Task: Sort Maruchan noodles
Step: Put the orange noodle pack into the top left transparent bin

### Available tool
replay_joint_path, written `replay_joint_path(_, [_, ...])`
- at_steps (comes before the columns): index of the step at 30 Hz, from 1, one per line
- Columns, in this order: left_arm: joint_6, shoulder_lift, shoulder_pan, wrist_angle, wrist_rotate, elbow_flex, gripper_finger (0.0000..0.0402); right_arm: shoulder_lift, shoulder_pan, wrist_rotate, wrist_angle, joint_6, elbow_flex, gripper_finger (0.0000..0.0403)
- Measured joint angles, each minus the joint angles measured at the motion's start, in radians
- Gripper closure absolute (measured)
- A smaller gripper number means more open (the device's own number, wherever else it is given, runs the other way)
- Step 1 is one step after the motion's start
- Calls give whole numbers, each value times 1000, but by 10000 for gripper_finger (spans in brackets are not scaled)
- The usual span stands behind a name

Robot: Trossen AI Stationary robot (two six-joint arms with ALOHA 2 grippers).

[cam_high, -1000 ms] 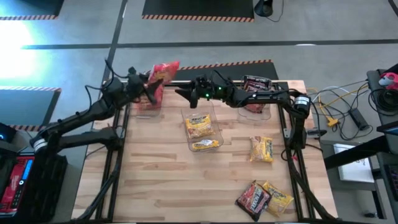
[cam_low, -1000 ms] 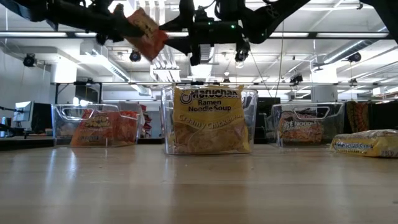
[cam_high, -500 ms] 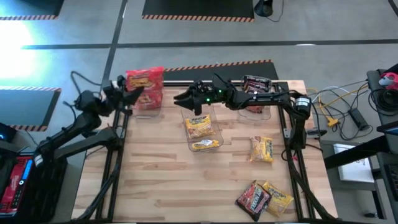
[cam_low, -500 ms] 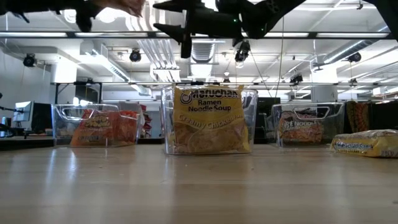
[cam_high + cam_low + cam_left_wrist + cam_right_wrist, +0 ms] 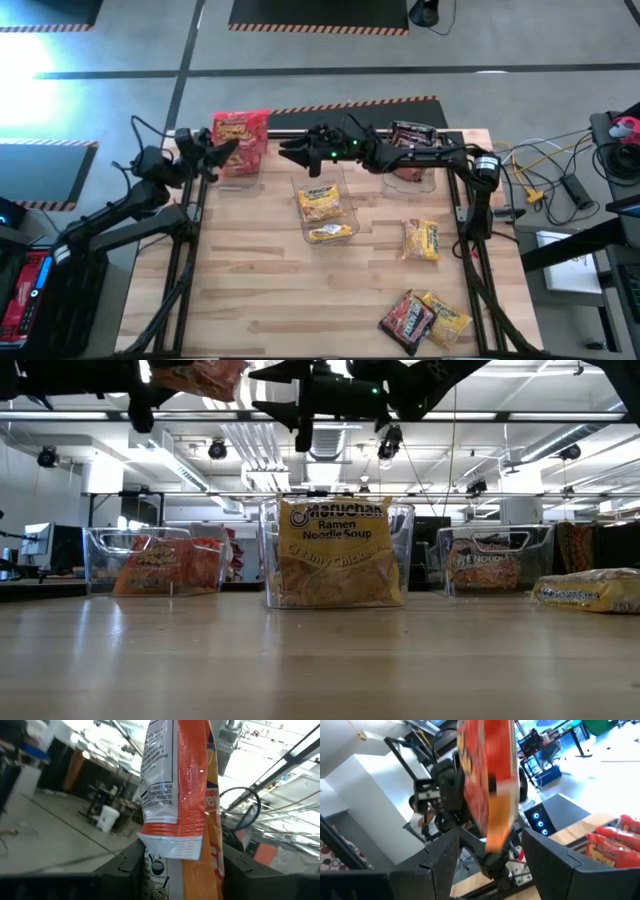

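Table [image 5: 250, 290] holds three clear bins [image 5: 335, 555] in a row at the far edge, red, yellow and dark Maruchan noodles [image 5: 318, 205] inside them, with three more packets loose at the near right. The left gripper [image 5: 205, 155] pinches a red packet [image 5: 240, 135] by its lower end, above the left bin, while the right gripper [image 5: 295, 155] hangs spread and empty over the middle bin. Packets look light, crinkly and slick with a brittle block inside, so I'd grip across the flat body rather than the thin sealed edge.
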Motion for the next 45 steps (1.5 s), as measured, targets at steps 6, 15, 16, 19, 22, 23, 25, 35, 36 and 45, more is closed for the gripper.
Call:
replay_joint_path(6, [-64,79,-30,96,24,-1,264,-1,-20,-51,-30,-1,42,192])
replay_joint_path(15, [-145,172,-40,189,23,2,264,-1,-43,-71,-54,-15,64,134])
replay_joint_path(16, [-154,185,-44,201,22,4,264,-1,-43,-72,-56,-25,64,129])
replay_joint_path(19, [-153,227,-51,231,21,10,264,-1,-44,-71,-68,-47,64,117])
replay_joint_path(22, [-151,258,-50,256,16,30,264,-1,-45,-68,-72,-69,64,109])
replay_joint_path(23, [-151,265,-51,263,17,37,264,-1,-45,-68,-72,-77,64,107])
replay_joint_path(25, [-151,281,-52,263,29,51,264,-1,-44,-68,-71,-81,64,103])
replay_joint_path(35, [-151,360,-80,273,48,73,264,-1,-48,-61,-68,-200,64,97])
replay_joint_path(36, [-152,371,-86,279,48,73,264,-1,-48,-61,-68,-213,64,97])
replay_joint_path(45, [-122,439,-102,377,46,92,264,-1,-48,-38,-62,-189,64,108])
